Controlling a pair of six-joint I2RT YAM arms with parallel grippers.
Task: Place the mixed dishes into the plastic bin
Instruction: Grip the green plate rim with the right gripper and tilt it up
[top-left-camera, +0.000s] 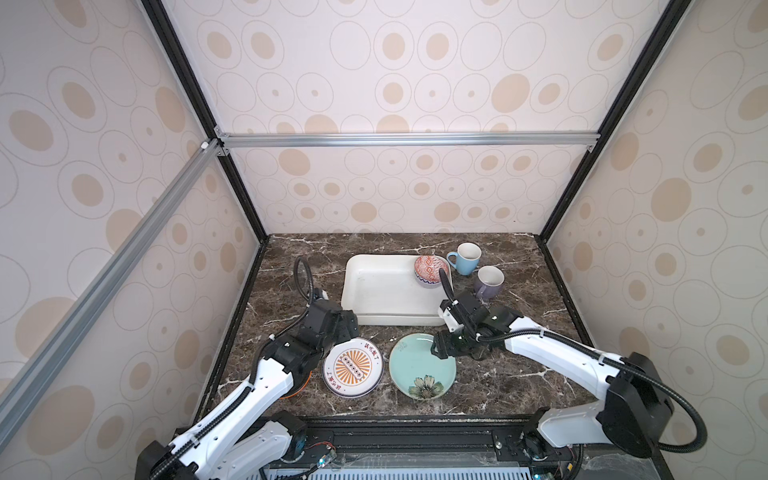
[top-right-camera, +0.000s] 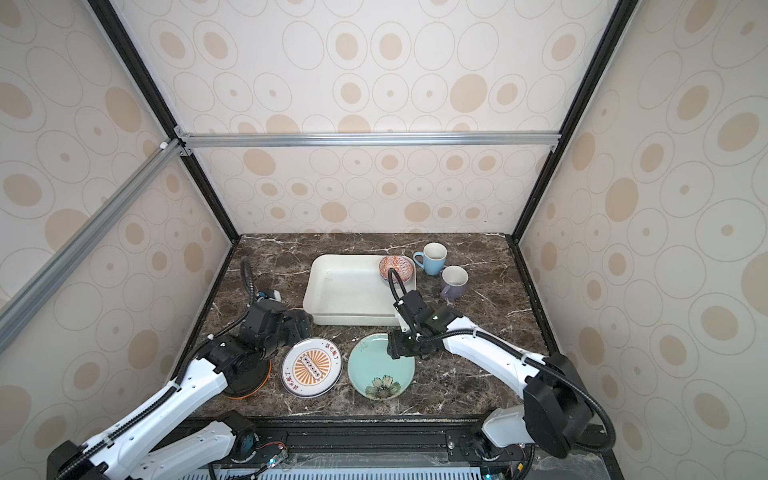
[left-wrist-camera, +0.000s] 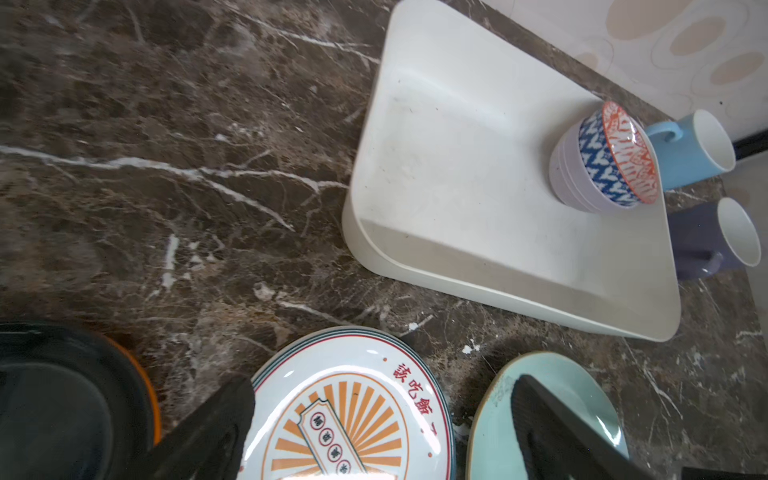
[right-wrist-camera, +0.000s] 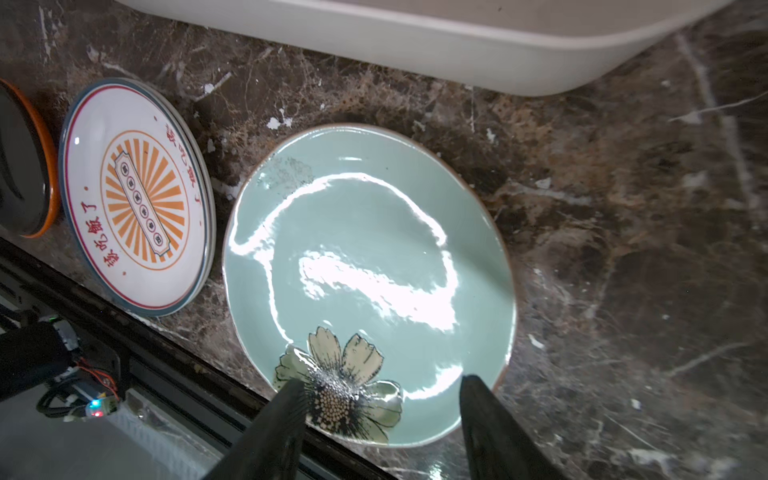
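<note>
Marble tabletop (top-left-camera: 490, 390), dark brown with white veins, carries everything; on its far half sits the plastic bin (top-left-camera: 382, 286), white, shallow and round-cornered, plain in both top views (top-right-camera: 345, 291) and from my left wrist (left-wrist-camera: 478, 187), with most of its floor bare.

Next in size comes the teal flowered plate (top-left-camera: 419, 368); it lies flat on the marble just in front of the bin, outside it, with glare streaking its glaze in my right wrist view (right-wrist-camera: 365, 257). Just beside it on the left lies the orange-sunburst plate (top-left-camera: 353, 368), red characters round its rim, likewise outside the bin (right-wrist-camera: 137, 195); further left the orange and black plate (top-right-camera: 253, 384) is mostly hidden under my left arm in both top views, though my left wrist sees its dark well and orange edge (left-wrist-camera: 62, 395).

Smaller are the bowls; the red-patterned bowl (top-left-camera: 430, 266) sits nested in the lavender bowl (left-wrist-camera: 565, 174), and both are inside the bin at its far right corner. The light blue mug (top-left-camera: 465, 257) and the lavender mug (top-left-camera: 489, 282) stand upright on the marble just right of the bin, outside it; the lavender one is nearer to me.

Smallest are my fingers; my left gripper (left-wrist-camera: 382, 382) hangs above the far edge of the sunburst plate, spread wide and grasping nothing; my right gripper (right-wrist-camera: 382, 382) hovers over the teal plate, fingers parted and empty, the glaze showing between them.
</note>
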